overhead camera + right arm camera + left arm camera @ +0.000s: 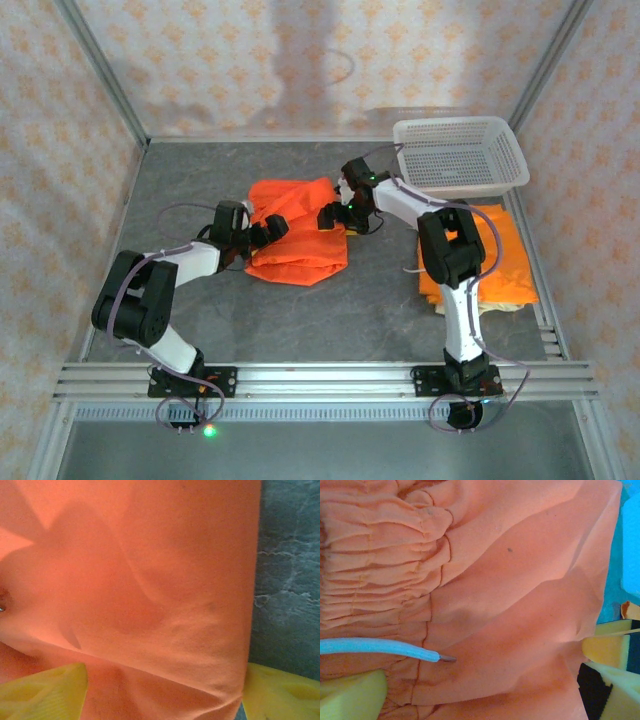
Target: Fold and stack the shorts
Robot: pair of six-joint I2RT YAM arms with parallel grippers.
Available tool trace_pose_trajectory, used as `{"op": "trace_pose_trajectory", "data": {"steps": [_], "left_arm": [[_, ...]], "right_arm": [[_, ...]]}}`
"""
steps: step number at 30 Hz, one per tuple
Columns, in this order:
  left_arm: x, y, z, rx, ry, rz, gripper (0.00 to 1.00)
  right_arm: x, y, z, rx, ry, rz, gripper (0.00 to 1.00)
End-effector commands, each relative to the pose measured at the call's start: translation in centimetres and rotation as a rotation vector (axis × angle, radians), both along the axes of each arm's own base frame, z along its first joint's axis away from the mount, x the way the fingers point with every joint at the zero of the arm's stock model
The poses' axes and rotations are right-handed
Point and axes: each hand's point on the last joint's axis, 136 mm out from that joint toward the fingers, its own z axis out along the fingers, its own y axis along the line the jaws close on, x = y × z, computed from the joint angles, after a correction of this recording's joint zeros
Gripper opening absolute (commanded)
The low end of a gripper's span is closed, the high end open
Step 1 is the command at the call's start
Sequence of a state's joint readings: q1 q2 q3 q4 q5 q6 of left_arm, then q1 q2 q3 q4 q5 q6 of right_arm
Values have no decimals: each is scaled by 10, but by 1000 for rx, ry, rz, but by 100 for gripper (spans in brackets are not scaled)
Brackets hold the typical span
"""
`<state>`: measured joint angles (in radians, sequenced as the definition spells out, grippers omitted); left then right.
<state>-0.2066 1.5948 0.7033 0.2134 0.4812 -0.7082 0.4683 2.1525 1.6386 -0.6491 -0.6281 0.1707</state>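
One pair of orange shorts [297, 240] lies crumpled in the middle of the table. My left gripper [268, 232] is at its left edge and stands open. In the left wrist view, the yellow fingers [350, 696] straddle the cloth near the gathered waistband [375, 570] and a pale drawstring [380, 647]. My right gripper [335, 215] is at the shorts' upper right edge. It is open, and its yellow fingers [47, 695] stand wide apart on either side of a fold of orange cloth [150, 605]. Another orange pair of shorts [505, 250] lies folded on a beige pair [500, 305] at the right.
A white mesh basket [460, 155] stands at the back right, just behind the folded stack. Grey tabletop [330, 320] lies bare in front of the crumpled shorts. An aluminium rail [320, 378] runs along the near edge.
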Motion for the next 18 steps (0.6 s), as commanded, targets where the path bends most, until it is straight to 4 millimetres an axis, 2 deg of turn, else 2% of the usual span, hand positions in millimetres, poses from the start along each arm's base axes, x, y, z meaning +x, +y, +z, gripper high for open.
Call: {"op": "trace_pose_trajectory", "data": {"steps": [1,8,11,14,18], "left_arm": [[-33,20,-57,74,194,51,100],[-33,21,-57,76,197,50,100],[-32,20,-59,72,200,48,100],[-30,19,-57,63,193,53,100],[-26,18,-50,47,169,64,100]], "right_arm": [[8,10,-2,48,2,12,76],[13,25,-2,140,14,-8,69],[15,30,-4,161,20,-21,60],[17,26,-11,136,21,-39,47],[19,21,-18,76,2,-65,17]]}}
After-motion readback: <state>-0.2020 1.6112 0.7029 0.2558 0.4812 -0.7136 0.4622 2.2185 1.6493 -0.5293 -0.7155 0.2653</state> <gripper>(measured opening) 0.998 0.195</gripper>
